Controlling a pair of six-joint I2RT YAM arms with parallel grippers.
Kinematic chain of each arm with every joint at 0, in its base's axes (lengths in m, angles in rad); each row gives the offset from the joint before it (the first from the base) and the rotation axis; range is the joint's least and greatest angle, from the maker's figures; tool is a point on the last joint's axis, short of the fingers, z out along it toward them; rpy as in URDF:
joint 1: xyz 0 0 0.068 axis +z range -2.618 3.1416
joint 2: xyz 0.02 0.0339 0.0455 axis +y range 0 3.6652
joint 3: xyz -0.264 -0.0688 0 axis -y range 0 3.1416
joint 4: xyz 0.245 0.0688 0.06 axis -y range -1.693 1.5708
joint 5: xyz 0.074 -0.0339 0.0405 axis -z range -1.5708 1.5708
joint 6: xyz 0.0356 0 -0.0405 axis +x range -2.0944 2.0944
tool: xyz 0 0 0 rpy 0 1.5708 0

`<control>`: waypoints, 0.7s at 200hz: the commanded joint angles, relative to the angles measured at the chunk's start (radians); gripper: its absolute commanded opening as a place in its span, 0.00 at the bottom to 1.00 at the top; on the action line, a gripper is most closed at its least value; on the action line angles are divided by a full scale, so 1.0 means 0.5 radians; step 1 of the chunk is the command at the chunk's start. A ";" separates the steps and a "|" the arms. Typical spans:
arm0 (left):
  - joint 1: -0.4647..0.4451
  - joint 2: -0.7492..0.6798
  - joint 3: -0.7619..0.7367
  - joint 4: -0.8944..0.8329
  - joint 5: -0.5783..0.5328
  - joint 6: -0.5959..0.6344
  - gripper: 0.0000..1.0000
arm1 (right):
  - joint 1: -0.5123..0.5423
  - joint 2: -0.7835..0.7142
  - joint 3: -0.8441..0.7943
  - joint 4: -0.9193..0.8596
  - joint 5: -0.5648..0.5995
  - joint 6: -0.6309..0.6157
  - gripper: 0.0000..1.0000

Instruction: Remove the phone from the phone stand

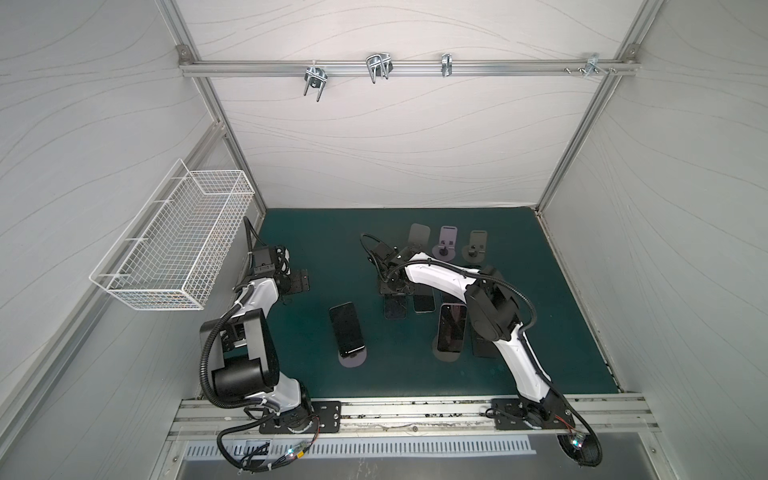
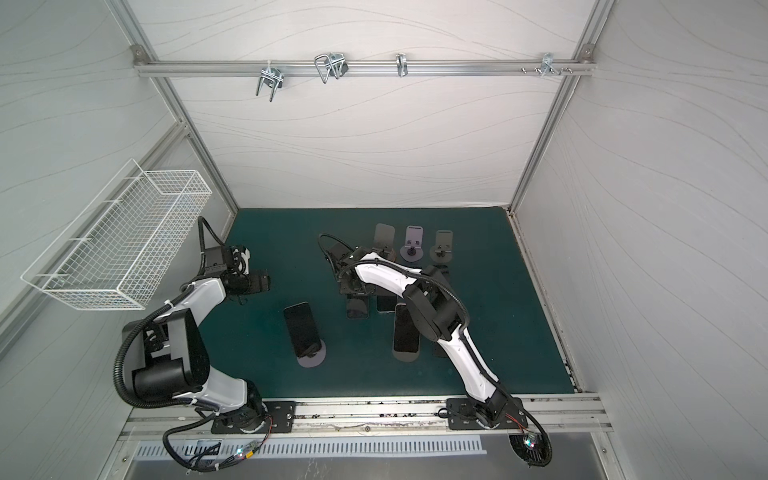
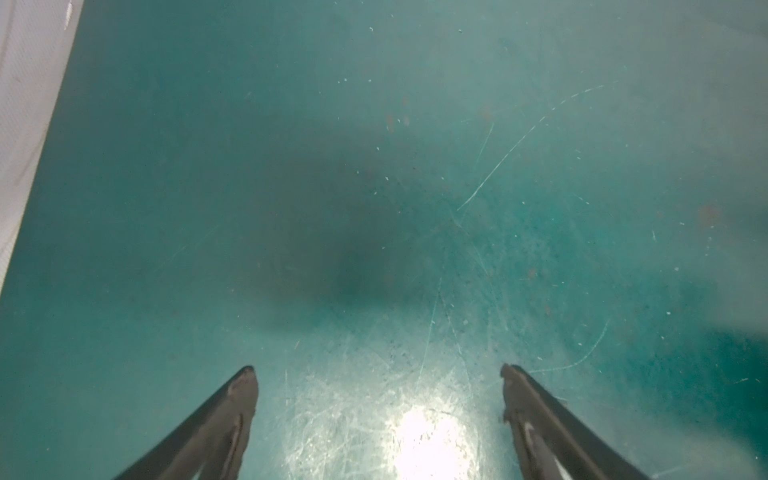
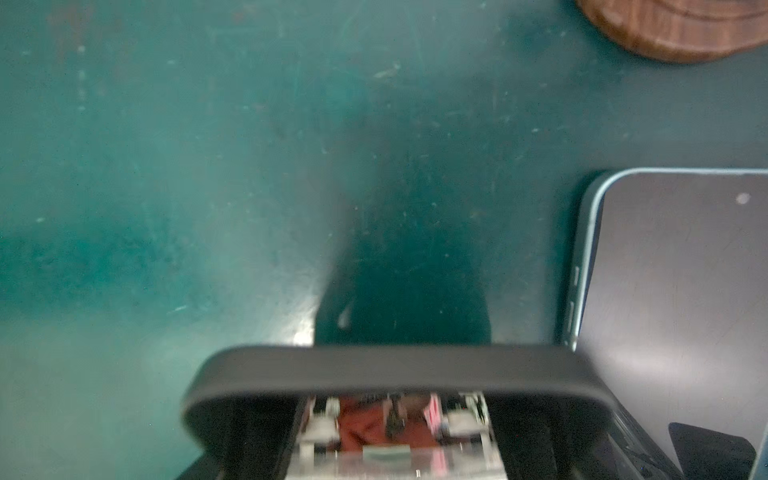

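Cataloguing the green bench (image 1: 561, 299), every place given against the dark phone (image 1: 395, 311) at the right gripper (image 1: 392, 291).

1. dark phone: off any stand, clamped in the right gripper, jaws closed on its sides. Shows in the right wrist view as a black rounded edge (image 4: 395, 365) lying crosswise, with the glass below it mirroring the wrist hardware. Tilt, and contact with the bench: cannot tell.
2. blue-edged phone (image 4: 665, 291): lies flat, screen up, just beside the dark phone, on its right in both top views.
3. wood-grain round base (image 4: 685, 29): sits beyond the dark phone, apart from it.
4. three empty stands, namely grey-backed stand (image 1: 419, 235), purple stand (image 1: 448, 243) and dark stand (image 1: 477, 243): line up behind the dark phone, toward the back wall.
5. black phone (image 1: 347, 328) leaning on a purple-based phone stand (image 1: 353, 360): stands left of the dark phone, nearer the arm bases.
6. second propped phone (image 1: 452, 328) on a dark-based stand (image 1: 445, 356): stands right of the dark phone, nearer the arm bases, close against the right arm.
7. left gripper (image 3: 376, 372): jaws spread wide over bare scratched bench, gripping nothing; hovers well left of the dark phone.
8. white wire basket (image 1: 178, 245): hangs on the side wall, far left of the dark phone.
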 commanded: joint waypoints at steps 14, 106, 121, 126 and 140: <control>0.010 0.023 0.061 0.014 0.036 0.013 0.92 | -0.024 0.143 0.037 -0.010 0.171 0.004 0.72; 0.010 0.040 0.072 -0.002 0.024 0.009 0.92 | -0.054 0.236 0.006 0.029 0.114 -0.045 0.80; 0.011 0.051 0.084 -0.011 0.018 0.005 0.91 | -0.053 0.236 0.008 0.026 0.108 -0.054 0.81; 0.011 0.049 0.084 -0.008 0.017 0.004 0.91 | -0.053 0.233 0.010 0.023 0.105 -0.060 0.81; 0.010 0.039 0.073 0.000 0.020 0.006 0.91 | -0.054 0.221 0.021 0.017 0.109 -0.077 0.81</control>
